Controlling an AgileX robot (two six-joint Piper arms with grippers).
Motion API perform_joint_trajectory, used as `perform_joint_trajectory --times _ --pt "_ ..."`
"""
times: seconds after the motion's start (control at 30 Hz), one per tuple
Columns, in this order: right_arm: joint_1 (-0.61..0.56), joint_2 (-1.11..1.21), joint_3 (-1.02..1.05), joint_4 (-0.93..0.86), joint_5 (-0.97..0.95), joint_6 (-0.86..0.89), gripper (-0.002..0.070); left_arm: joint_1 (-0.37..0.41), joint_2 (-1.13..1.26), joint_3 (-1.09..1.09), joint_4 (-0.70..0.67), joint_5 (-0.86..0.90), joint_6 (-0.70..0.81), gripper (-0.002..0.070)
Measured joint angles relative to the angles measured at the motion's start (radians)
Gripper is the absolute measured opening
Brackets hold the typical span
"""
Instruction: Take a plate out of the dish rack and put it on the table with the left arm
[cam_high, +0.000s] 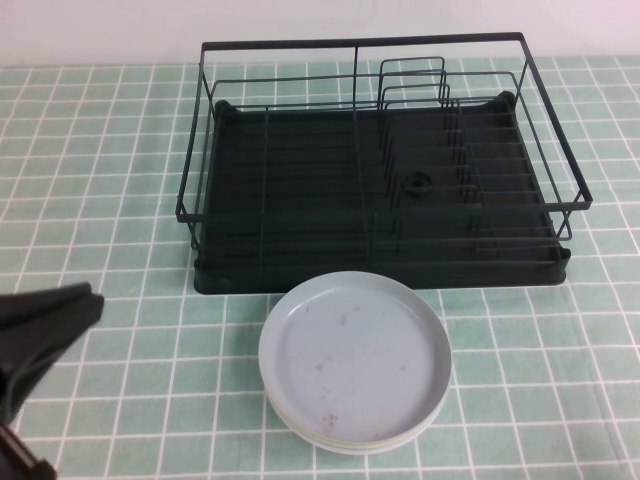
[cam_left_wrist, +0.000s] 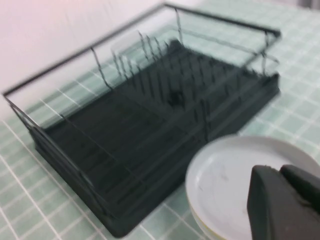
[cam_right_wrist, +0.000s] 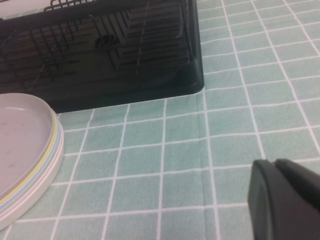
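Observation:
The pale grey plate (cam_high: 350, 362) lies flat on the table (cam_high: 100, 150), on top of a small stack, just in front of the dish rack (cam_high: 380, 180). The rack holds no plates. My left gripper (cam_high: 88, 298) is at the near left, well left of the plate, shut and empty. In the left wrist view the gripper (cam_left_wrist: 280, 171) hides part of the plate, with the rack (cam_left_wrist: 145, 125) behind. My right gripper (cam_right_wrist: 274, 163) is shut and empty above bare tiles, right of the plate (cam_right_wrist: 20, 135) and the rack's corner (cam_right_wrist: 125, 45); it is outside the high view.
Under the grey plate lie other plates; a yellow rim edge (cam_high: 350, 440) and a pale one show below it. Their coloured edges (cam_right_wrist: 52, 155) also show in the right wrist view. Open tiles lie left and right of the stack.

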Motion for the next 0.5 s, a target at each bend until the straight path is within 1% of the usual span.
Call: perform_joint_trajectory --times 0.27,0.33,0.4,0.5 --pt "0.0 0.0 0.0 0.004 0.0 0.0 -0.002 -0.001 -0.024 0.047 -0.012 -0.034 -0.004 -0.0001" --pt "0.0 0.0 0.0 0.004 0.0 0.0 -0.002 -0.001 -0.052 0.08 0.022 -0.029 -0.034 -0.0001" --pt "0.0 0.0 0.0 0.004 0.0 0.0 -0.002 -0.001 -0.087 0.118 0.087 -0.028 -0.075 -0.0001" --pt "0.0 0.0 0.0 0.004 0.0 0.0 -0.002 -0.001 -0.159 0.196 0.168 -0.027 -0.172 -0.0001"
